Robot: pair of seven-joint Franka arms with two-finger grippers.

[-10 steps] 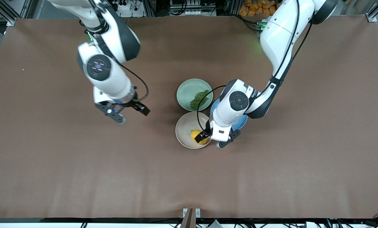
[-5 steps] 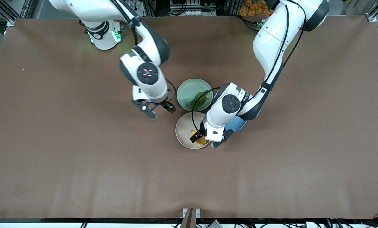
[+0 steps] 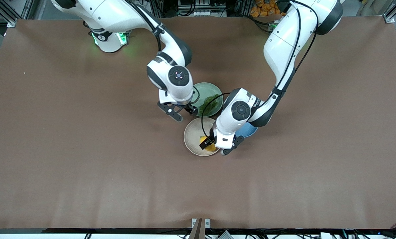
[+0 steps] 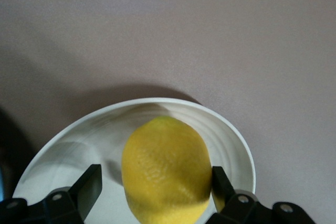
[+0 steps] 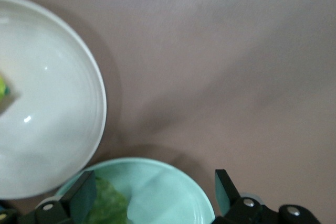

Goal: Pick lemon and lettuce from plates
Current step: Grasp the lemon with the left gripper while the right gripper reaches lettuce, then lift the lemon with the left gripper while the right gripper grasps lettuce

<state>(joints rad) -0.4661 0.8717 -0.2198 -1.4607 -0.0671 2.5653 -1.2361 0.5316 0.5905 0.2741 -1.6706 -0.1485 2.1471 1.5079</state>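
The yellow lemon (image 3: 210, 148) lies in the beige-cream plate (image 3: 192, 132). My left gripper (image 3: 216, 146) is down in that plate, open, with a finger on each side of the lemon (image 4: 167, 169). One finger touches it and the other stands a little apart. The dark green lettuce (image 3: 209, 104) lies in the mint green plate (image 3: 207, 90), which is farther from the front camera. My right gripper (image 3: 183, 113) is open and empty over that plate's rim on the side toward the right arm's end. In the right wrist view the lettuce (image 5: 107, 205) is by one finger.
A bright blue plate (image 3: 249, 130) sits beside the two plates toward the left arm's end, mostly under the left arm. The beige plate's rim (image 5: 100, 103) nearly touches the mint plate (image 5: 168, 192). Bare brown table surrounds the plates.
My right arm has swung from the open table over to the mint plate's rim. My left gripper shifted slightly and settled lower around the lemon.
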